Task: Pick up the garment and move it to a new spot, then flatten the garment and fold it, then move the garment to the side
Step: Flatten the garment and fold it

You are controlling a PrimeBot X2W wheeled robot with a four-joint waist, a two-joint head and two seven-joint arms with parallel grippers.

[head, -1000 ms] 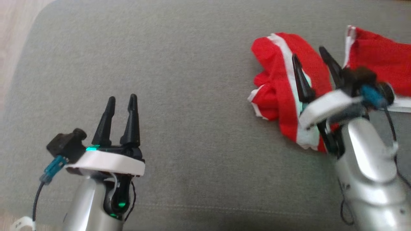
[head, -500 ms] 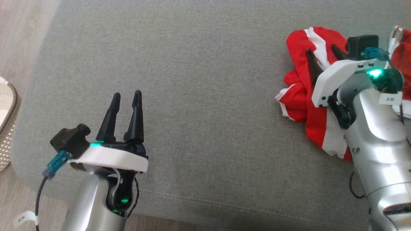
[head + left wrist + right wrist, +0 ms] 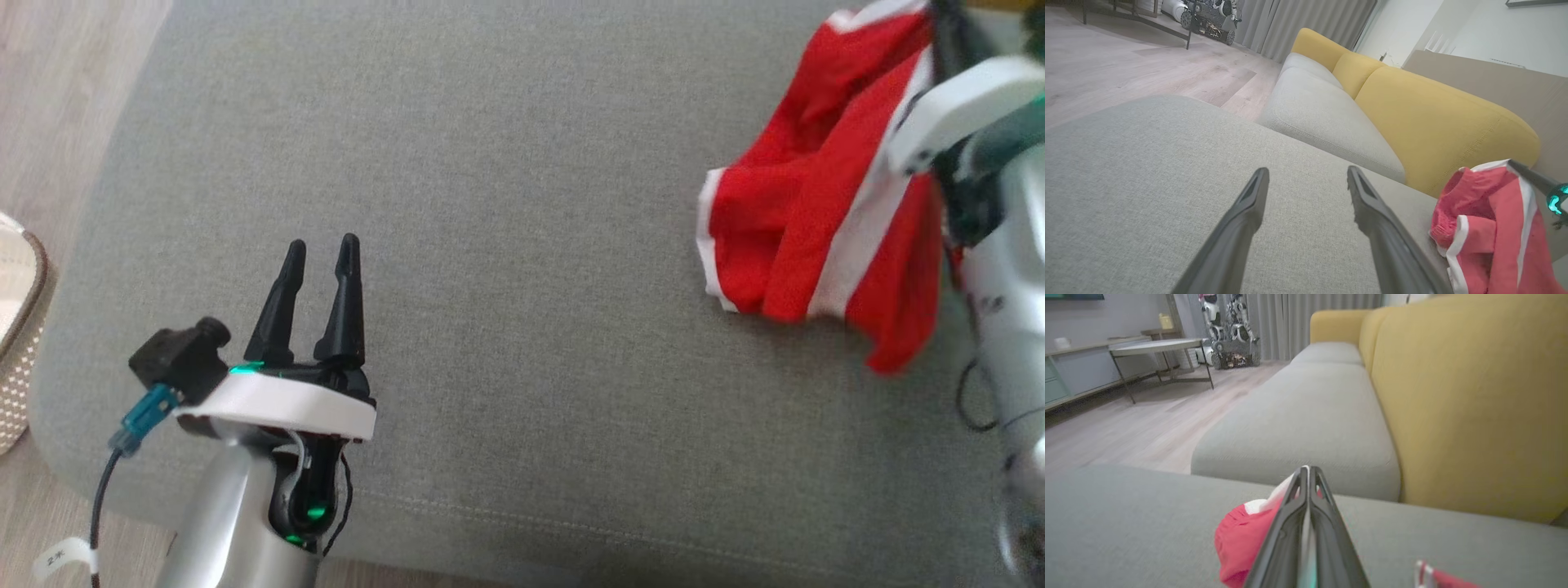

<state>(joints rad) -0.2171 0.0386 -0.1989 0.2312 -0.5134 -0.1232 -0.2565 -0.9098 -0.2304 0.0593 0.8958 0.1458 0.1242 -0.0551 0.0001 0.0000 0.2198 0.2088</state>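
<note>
The right gripper (image 3: 1308,473) is pinching the red garment (image 3: 816,220), which hangs over the far right of the grey cushion (image 3: 506,245), well away from the left gripper (image 3: 318,249), whose fingers are spread.

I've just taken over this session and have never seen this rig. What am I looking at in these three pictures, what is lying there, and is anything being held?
It is a wheeled robot with two arms, each ending in a gripper with two long dark fingers. The head view looks down from its head onto a grey cushion. The other two views come from cameras on the wrists, looking along each gripper's own fingers.

The left gripper hovers open over bare cushion, holding nothing. The right gripper is shut on the red garment, a red cloth with white trim, which hangs bunched from it with its lower part near the cushion. A yellow backrest stands behind the seats.
</note>
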